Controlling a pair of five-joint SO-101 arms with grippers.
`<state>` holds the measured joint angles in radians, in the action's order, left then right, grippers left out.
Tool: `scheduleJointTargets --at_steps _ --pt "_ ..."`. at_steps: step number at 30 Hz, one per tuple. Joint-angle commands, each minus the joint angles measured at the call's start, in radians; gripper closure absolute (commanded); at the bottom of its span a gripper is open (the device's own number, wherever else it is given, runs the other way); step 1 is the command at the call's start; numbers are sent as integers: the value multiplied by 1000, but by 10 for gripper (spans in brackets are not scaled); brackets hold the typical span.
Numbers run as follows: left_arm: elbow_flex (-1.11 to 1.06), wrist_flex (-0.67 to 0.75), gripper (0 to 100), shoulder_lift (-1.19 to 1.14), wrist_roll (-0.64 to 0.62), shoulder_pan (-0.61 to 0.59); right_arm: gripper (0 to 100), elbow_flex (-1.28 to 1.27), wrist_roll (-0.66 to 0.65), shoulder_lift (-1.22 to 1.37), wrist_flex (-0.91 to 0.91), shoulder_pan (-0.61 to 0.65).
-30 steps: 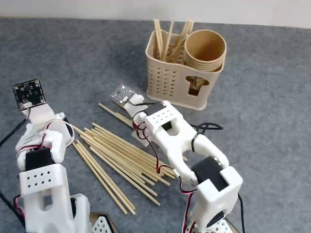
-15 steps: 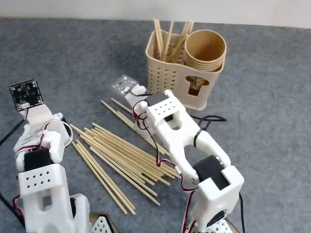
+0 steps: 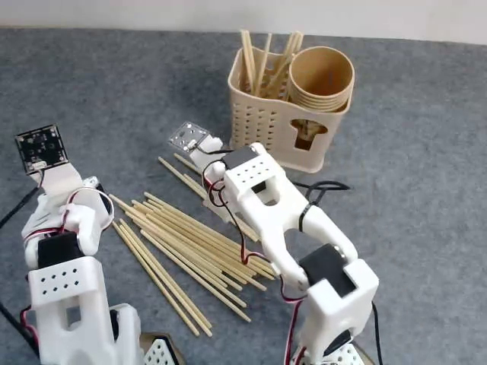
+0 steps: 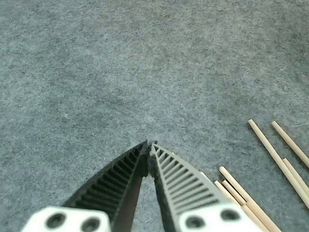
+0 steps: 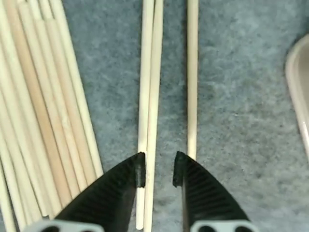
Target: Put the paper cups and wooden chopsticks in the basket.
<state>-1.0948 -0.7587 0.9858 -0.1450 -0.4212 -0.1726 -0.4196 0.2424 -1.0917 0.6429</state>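
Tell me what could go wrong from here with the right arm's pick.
1. The right gripper is open over a pair of chopsticks lying side by side. One finger sits above the pair, so closing may catch one stick or roll them apart.
2. The basket already holds upright chopsticks, so a new stick may snag on them.

paper cups [image 3: 321,77] stacked in basket [image 3: 283,125] | chopsticks [image 3: 190,247] heaped on table
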Motion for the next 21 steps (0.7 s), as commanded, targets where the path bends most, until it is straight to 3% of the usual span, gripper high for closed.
scheduleJointTargets --at_steps 1,5,9,21 --pt "12 17 968 21 -3 -8 886 45 -3 45 18 30" --pt "12 17 968 21 -3 -8 894 51 -8 139 12 51" --pt "12 17 968 21 -3 -8 998 59 -9 134 10 36" --pt "12 17 968 21 -3 -7 994 10 -3 -160 -44 -8"
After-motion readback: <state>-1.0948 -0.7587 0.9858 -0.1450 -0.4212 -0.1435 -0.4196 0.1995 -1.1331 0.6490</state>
